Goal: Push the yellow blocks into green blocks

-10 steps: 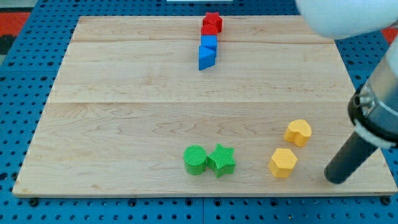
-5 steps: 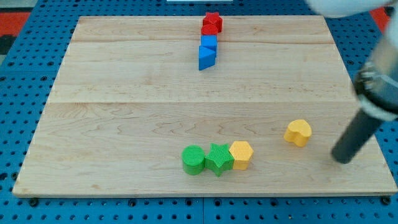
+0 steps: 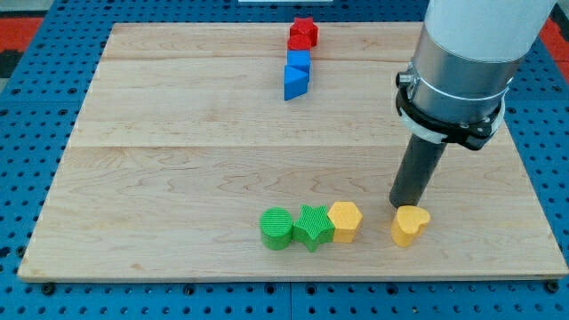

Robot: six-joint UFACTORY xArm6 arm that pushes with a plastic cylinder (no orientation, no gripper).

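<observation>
A green cylinder (image 3: 277, 228) and a green star (image 3: 312, 228) sit side by side near the view's bottom. A yellow hexagon block (image 3: 344, 221) touches the star's right side. A yellow heart-shaped block (image 3: 409, 225) lies further right, apart from the hexagon. My tip (image 3: 402, 205) stands just above the yellow heart, touching or nearly touching its top edge.
A red star (image 3: 303, 31) tops a column at the view's top, with a blue cube (image 3: 299, 62) and a blue wedge (image 3: 295, 84) below it. The arm's large grey body (image 3: 471, 53) hangs over the board's upper right.
The yellow hexagon went left against the green star. The yellow heart moved down and left. My tip came from the right edge to just above the heart.
</observation>
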